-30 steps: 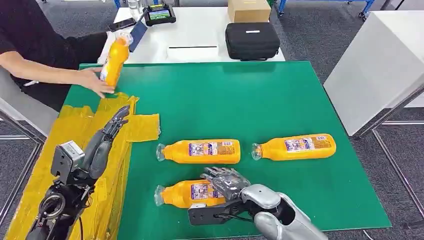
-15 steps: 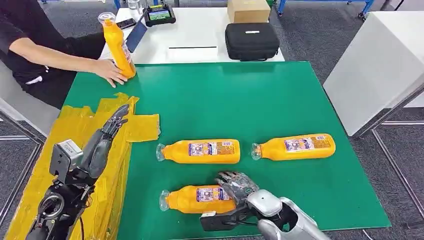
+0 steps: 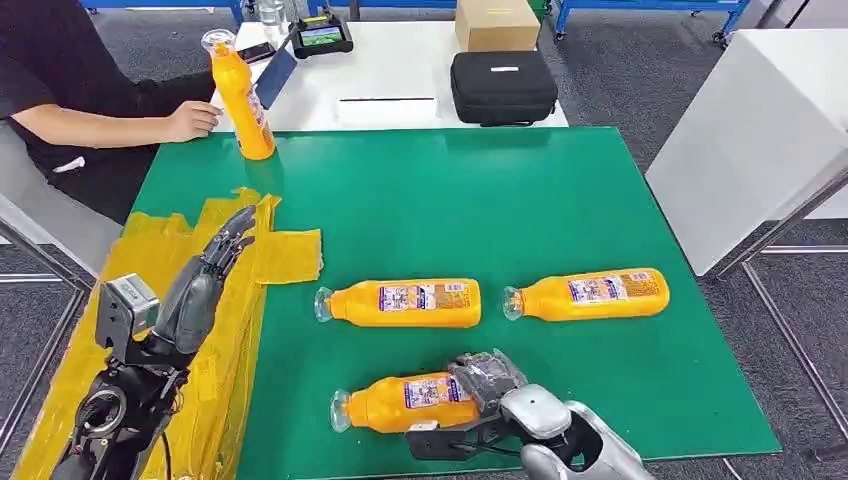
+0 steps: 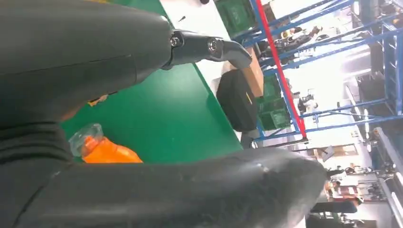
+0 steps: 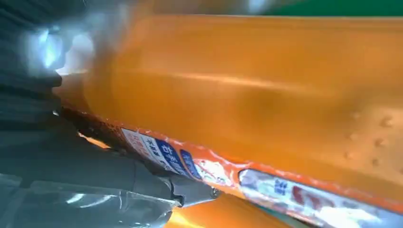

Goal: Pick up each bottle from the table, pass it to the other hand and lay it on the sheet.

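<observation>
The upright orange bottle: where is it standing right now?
In the head view, the upright bottle stands at the green table's far left corner, beside the person's hand.

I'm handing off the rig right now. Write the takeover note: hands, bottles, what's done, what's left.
Right hand: closed around the nearest bottle, which lies at the near edge of the green table.
Left hand: open, empty, above the yellow sheet.
Two more bottles lie on the table: middle bottle and right bottle.
A fourth bottle stands upright at the far left corner, by a person's hand.
Done: no bottle on the sheet.
Left: lift, pass to the left hand, lay on the sheet; repeat.
</observation>
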### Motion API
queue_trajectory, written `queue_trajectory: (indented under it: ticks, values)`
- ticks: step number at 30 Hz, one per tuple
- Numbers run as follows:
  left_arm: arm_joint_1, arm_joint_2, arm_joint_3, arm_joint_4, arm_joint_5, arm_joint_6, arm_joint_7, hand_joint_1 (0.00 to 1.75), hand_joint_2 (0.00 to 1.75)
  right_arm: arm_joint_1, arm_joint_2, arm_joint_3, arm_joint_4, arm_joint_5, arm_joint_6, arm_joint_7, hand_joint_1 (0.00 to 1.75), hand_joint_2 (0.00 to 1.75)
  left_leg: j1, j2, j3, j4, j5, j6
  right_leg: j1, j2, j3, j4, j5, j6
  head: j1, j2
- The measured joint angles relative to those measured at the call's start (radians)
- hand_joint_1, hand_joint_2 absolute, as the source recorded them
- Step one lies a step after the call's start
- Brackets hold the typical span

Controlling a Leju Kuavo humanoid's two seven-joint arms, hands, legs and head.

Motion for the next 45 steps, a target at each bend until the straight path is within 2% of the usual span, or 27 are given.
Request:
queue_trajectory:
  ticks: [5, 7, 9, 10, 13, 18, 21, 28, 33, 45]
  values:
    - [-0.001, 0.000, 0.000, 0.004, 0.027, 0.009, 0.013, 0.00, 0.00, 0.027, -0.005, -0.063, -0.043, -0.136, -0.011, 0.015, 1.75, 1.75, 0.000, 0.001, -0.001, 0.000, 0.000, 0.000, 0.000, 0.000, 0.000, 0.000, 0.000, 0.001, 0.000, 0.000]
    - [0.000, 0.000, 0.002, 0.005, 0.037, 0.022, 0.019, 0.00, 0.00, 0.043, -0.014, -0.090, -0.065, -0.190, -0.029, 0.015, 1.75, 1.75, 0.000, 0.000, -0.003, 0.000, 0.000, 0.000, 0.000, 0.000, 0.007, 0.001, 0.001, 0.001, 0.000, 0.000]
    - [0.000, 0.000, 0.005, 0.005, 0.045, 0.027, 0.022, 0.00, 0.00, 0.056, -0.023, -0.112, -0.086, -0.224, -0.038, 0.015, 1.75, 1.75, 0.000, 0.000, -0.005, 0.000, 0.000, 0.000, 0.000, 0.000, 0.006, 0.001, 0.001, 0.002, 0.000, 0.000]
    - [0.001, 0.000, 0.007, 0.005, 0.054, 0.033, 0.023, 0.00, 1.75, 0.062, -0.026, -0.123, -0.096, -0.251, -0.047, 0.010, 1.75, 1.75, 0.000, 0.000, -0.005, 0.000, 0.000, 0.000, 0.000, 0.000, 0.006, 0.001, 0.001, 0.002, -0.001, 0.000]
    - [0.012, -0.002, 0.020, 0.005, 0.098, 0.066, 0.048, 0.00, 1.75, 0.097, -0.035, -0.182, -0.139, -0.415, -0.113, -0.047, 1.75, 1.75, 0.000, 0.000, -0.008, 0.000, 0.000, 0.000, 0.000, 0.000, 0.004, 0.001, 0.001, 0.002, 0.000, 0.000]
    - [0.044, -0.010, 0.049, 0.005, 0.319, 0.122, 0.130, 0.00, 1.75, 0.112, -0.038, -0.331, -0.249, -0.869, -0.177, -0.247, 1.75, 1.75, 0.000, 0.001, -0.009, 0.000, 0.000, 0.000, 0.000, 0.000, 0.002, 0.001, 0.001, 0.002, 0.000, 0.000]
    - [0.060, -0.013, 0.049, -0.003, 0.441, 0.121, 0.140, 0.00, 1.75, 0.089, -0.035, -0.394, -0.280, -0.994, -0.199, -0.306, 1.75, 1.75, 0.000, 0.001, -0.009, 0.000, 0.000, 0.000, 0.000, 0.000, 0.002, 0.001, 0.001, 0.002, 0.000, 0.000]
    - [0.076, -0.022, 0.041, -0.033, 0.497, 0.137, 0.140, 0.00, 1.75, 0.054, -0.013, -0.439, -0.290, -1.036, -0.240, -0.328, 1.75, 1.75, 0.000, 0.001, -0.010, 0.000, 0.000, 0.000, 0.000, 0.000, 0.002, 0.001, 0.002, 0.003, -0.001, 0.000]
    - [0.061, -0.039, -0.014, -0.079, 0.479, 0.175, 0.132, 0.00, 1.75, -0.042, 0.048, -0.438, -0.264, -1.007, -0.312, -0.293, 1.75, 1.75, 0.000, 0.001, -0.010, 0.000, 0.001, 0.000, 0.000, 0.000, 0.001, 0.001, 0.002, 0.003, 0.000, 0.000]
    - [0.048, -0.045, -0.048, -0.104, 0.478, 0.184, 0.135, 0.00, 1.75, -0.090, 0.098, -0.437, -0.228, -1.000, -0.315, -0.290, 1.75, 1.75, 0.000, 0.001, -0.011, 0.000, 0.001, 0.000, 0.000, 0.000, 0.000, 0.001, 0.002, 0.003, 0.000, 0.000]
